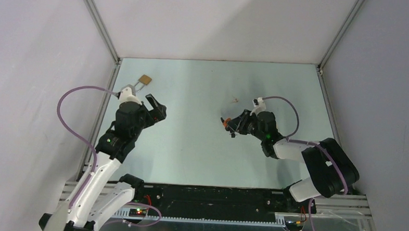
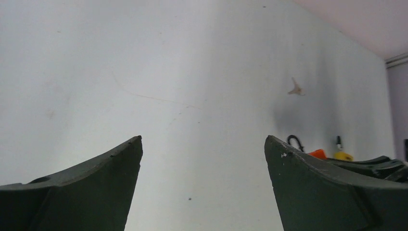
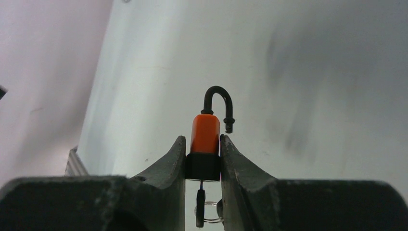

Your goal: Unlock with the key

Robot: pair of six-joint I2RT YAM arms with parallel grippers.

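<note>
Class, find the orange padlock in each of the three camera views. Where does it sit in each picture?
Top external: orange padlock just right of centre.
Left wrist: orange padlock small, low at the right.
Right wrist: orange padlock in the centre.
Shared landmark: the right arm's dark jaws, closed on it in every view.

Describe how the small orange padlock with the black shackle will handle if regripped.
Likely rigid and heavy for its size: the padlock sits square between the right fingers. Its open shackle may swivel. The key and ring under it could snag.
</note>
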